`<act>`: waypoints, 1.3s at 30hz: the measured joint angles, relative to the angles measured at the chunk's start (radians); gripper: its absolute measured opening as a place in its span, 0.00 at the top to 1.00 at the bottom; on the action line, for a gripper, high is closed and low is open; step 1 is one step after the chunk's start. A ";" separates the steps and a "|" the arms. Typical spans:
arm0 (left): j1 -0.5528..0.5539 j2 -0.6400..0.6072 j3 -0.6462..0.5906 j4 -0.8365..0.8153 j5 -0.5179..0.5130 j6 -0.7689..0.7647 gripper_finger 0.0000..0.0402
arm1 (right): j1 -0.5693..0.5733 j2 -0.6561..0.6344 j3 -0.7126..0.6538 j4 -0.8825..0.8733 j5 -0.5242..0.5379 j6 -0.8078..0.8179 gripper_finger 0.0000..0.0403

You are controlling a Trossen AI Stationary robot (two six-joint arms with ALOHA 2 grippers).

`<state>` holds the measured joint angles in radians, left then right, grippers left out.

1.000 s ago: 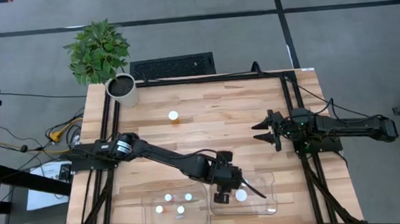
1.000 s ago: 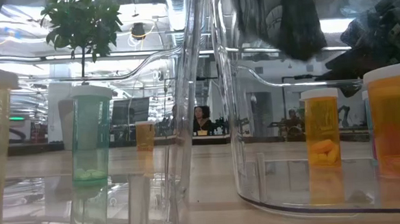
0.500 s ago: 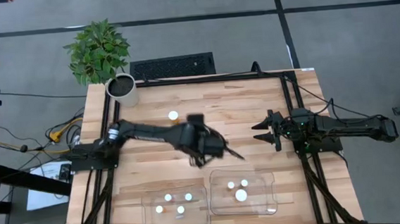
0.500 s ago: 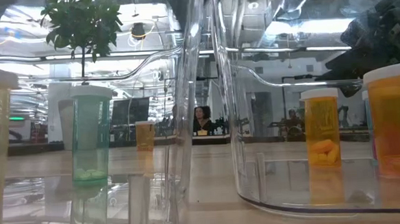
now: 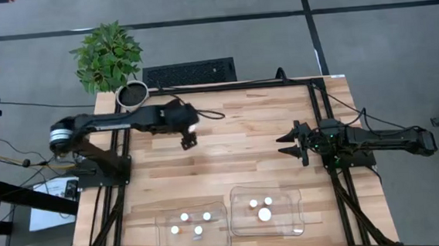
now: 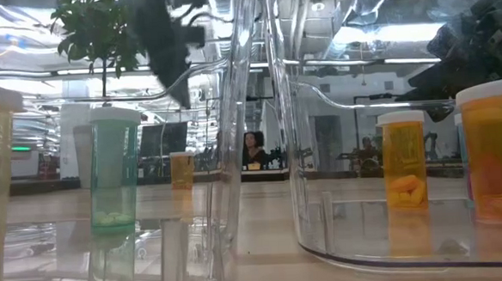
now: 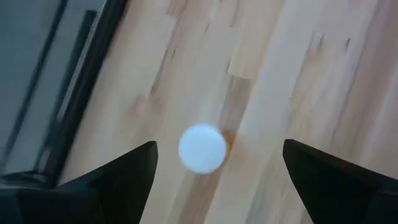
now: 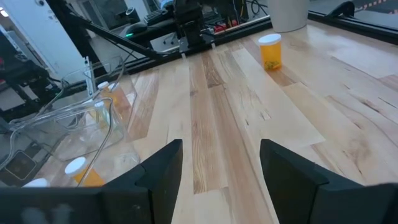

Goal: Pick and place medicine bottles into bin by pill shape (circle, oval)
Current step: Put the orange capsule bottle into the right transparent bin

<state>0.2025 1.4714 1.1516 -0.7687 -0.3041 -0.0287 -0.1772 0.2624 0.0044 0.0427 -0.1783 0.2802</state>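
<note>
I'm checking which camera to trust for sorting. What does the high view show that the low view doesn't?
Only the high view shows both bins whole, the caps inside, and the open left gripper above the lone bottle, with the right gripper waiting open. Only the low view shows pills: green ones, orange ones. Both show the plant.

You are looking at a wooden table (image 5: 237, 157) sitting on grey floor (image 5: 368, 35); a leafy plant (image 5: 107, 55) is standing on its far-left corner, a dark mat (image 5: 189, 72) lying beside it.
</note>
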 joint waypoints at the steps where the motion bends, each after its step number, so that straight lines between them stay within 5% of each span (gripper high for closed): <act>1: 0.023 -0.024 -0.042 0.025 0.017 0.012 0.15 | 0.000 0.000 0.000 0.000 0.000 0.000 0.44; 11: 0.118 0.001 -0.121 0.184 0.102 0.166 0.15 | 0.000 0.000 0.000 0.000 0.000 0.000 0.44; 30: 0.177 0.144 -0.121 0.182 0.179 0.216 0.16 | 0.000 0.000 0.000 0.000 0.000 0.000 0.44; 39: 0.194 0.148 -0.121 0.181 0.194 0.211 0.37 | 0.000 0.000 0.000 0.000 0.000 0.000 0.44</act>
<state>0.3962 1.6198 1.0309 -0.5877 -0.1099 0.1821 -0.1772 0.2623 0.0045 0.0425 -0.1783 0.2798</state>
